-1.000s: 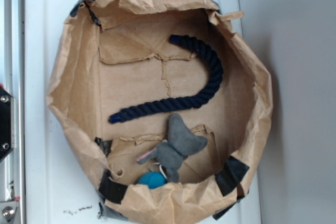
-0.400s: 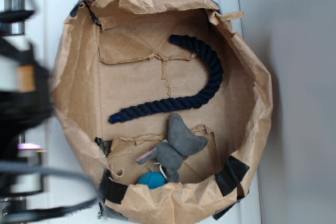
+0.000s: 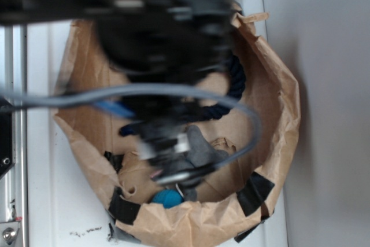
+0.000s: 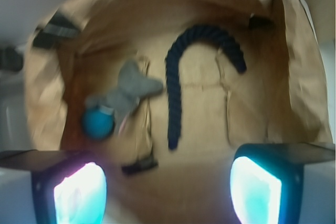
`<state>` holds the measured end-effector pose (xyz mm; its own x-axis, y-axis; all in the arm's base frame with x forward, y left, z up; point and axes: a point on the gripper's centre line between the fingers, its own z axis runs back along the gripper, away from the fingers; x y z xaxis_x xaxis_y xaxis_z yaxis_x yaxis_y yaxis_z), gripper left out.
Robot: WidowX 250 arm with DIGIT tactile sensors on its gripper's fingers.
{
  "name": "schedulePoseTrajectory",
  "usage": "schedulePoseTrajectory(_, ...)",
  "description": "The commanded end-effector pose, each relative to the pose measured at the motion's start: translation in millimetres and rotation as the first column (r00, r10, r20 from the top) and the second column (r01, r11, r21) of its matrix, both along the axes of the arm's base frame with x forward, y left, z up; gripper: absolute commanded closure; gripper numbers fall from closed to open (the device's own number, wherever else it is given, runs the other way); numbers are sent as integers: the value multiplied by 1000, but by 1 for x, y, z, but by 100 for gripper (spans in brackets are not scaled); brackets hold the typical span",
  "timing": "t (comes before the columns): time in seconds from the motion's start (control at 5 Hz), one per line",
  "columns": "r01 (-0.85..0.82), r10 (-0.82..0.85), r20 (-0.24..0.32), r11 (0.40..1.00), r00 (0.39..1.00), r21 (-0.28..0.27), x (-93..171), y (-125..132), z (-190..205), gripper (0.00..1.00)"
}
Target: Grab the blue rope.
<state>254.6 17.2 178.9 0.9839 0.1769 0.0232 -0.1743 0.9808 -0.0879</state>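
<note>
Presently catalogued, with the paper bag (image 4: 294,77) as the landmark for every position.

Item 1, blue rope (image 4: 176,82): thick, dark navy, twisted strands, blunt ends. It lies flat on the floor of the paper bag in a hook shape. In the wrist view a long straight run crosses the middle of the bag floor, and the curved end bends over towards the bag's far wall. In the exterior view only short stretches (image 3: 234,82) show past the arm. Nothing rests on it.

Item 2, gripper (image 4: 168,192): hangs above the bag's open mouth, clear of the floor. Its two glowing fingers (image 4: 254,190) stand wide apart with nothing between them, so it is released and empty. The near end of the rope lies between and just beyond them in the wrist view.

Item 3, grey stuffed toy (image 4: 126,90): on the bag floor, just beside the rope's straight run.

Item 4, teal ball (image 4: 97,123): touching the toy, on the side away from the rope, near the bag wall.

Item 5, grey cable (image 3: 173,92): loops across the bag's mouth in the exterior view, above the contents.

Risks, as judged:
- A descent drifting towards the toy could close on the toy instead of the rope.
- A grasp at the very end could let the rope slip out.
- The bag's crumpled walls stand high; a finger could catch them and drag the bag along the counter (image 3: 46,201).
- The rope will bend and droop when lifted.
</note>
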Motion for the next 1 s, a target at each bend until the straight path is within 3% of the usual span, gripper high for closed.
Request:
schedulePoseTrajectory(0.0,-28,28,42,999,999,19,25,5,-4,0)
schedulePoseTrajectory(0.6,-28,28,42,999,999,19,25,5,-4,0)
schedulePoseTrajectory(0.8,-27,28,144,1000,989,-11,21,11,-29,0)
